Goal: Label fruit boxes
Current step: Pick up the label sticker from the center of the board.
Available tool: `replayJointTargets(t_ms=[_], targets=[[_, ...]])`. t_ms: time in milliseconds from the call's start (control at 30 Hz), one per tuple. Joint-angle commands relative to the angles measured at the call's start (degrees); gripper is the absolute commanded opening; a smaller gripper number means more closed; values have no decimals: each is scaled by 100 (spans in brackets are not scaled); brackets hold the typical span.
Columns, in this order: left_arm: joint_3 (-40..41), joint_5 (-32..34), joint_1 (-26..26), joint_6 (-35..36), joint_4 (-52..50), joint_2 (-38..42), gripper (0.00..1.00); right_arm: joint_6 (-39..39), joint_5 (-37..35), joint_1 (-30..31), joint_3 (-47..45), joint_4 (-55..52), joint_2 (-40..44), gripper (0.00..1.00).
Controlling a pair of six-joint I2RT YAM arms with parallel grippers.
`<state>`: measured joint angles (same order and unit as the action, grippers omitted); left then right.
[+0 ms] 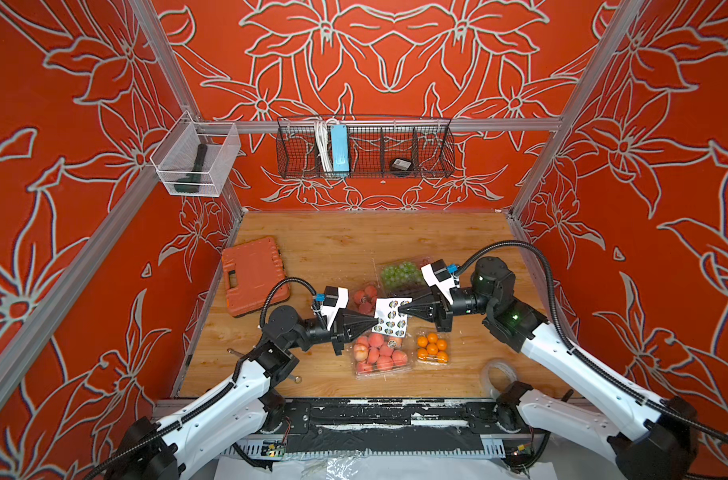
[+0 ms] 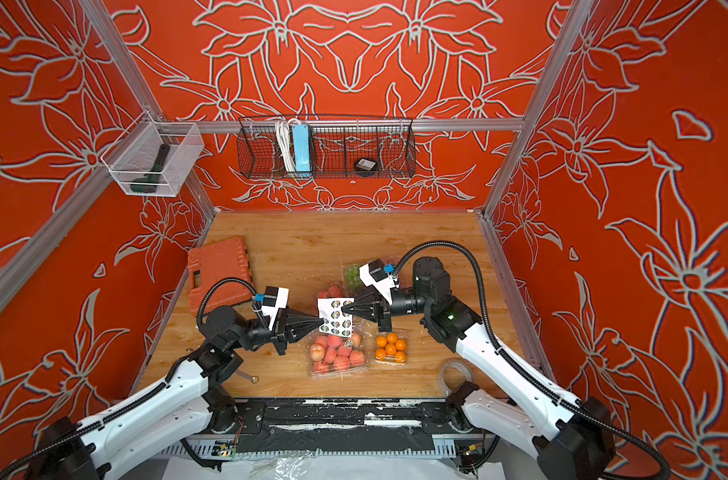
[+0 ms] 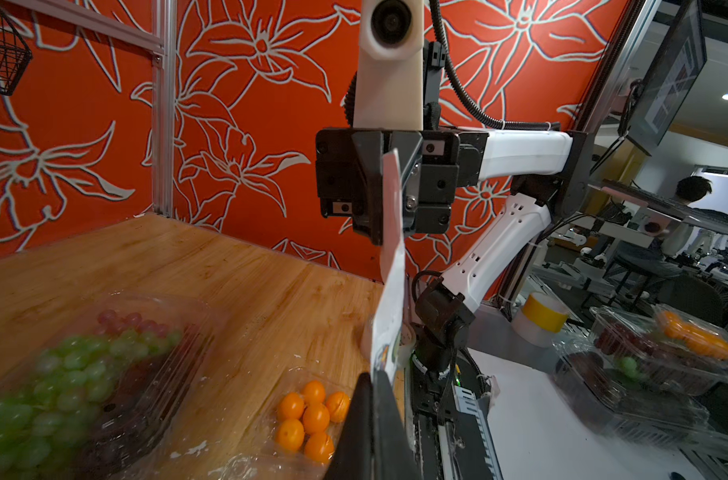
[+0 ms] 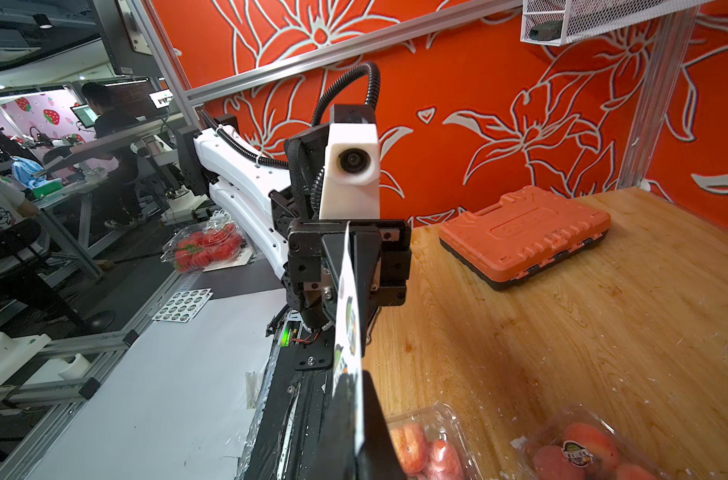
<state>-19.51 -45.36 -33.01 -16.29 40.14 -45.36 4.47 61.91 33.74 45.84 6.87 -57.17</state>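
Boxes point(image 1: 381, 355) wait below; left gripper point(image 1: 377, 321) and right gripper point(image 1: 399, 309) each clamp an edge of the sheet point(image 1: 392, 316): keep it taut, peel slowly.

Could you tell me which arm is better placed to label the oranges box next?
Probably the right. The left gripper and right gripper both clamp the sticker sheet, but the right one hangs nearer the oranges box, which lies on its side of the sheet.
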Motion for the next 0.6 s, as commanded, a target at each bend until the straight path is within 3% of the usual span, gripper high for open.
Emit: replayJointTargets(t_ms=[0, 67, 167, 267, 400, 567], targets=[[-167, -79, 23, 8, 240, -38, 0, -20, 31, -17, -102, 183, -29, 0], [-155, -104, 28, -18, 280, -69, 0, 13, -192, -16, -112, 165, -23, 3], [-101, -47, 49, -137, 433, -11, 0, 170, -569, -16, -254, 304, 73, 33], [-64, 35, 57, -261, 552, 86, 0, 566, -537, -19, -610, 870, 194, 45], [4, -64, 57, -460, 792, 116, 0, 1198, -317, -19, -970, 1867, 105, 44], [20, -51, 58, -495, 886, 22, 0, 1592, 20, -15, -974, 2481, -149, 29]])
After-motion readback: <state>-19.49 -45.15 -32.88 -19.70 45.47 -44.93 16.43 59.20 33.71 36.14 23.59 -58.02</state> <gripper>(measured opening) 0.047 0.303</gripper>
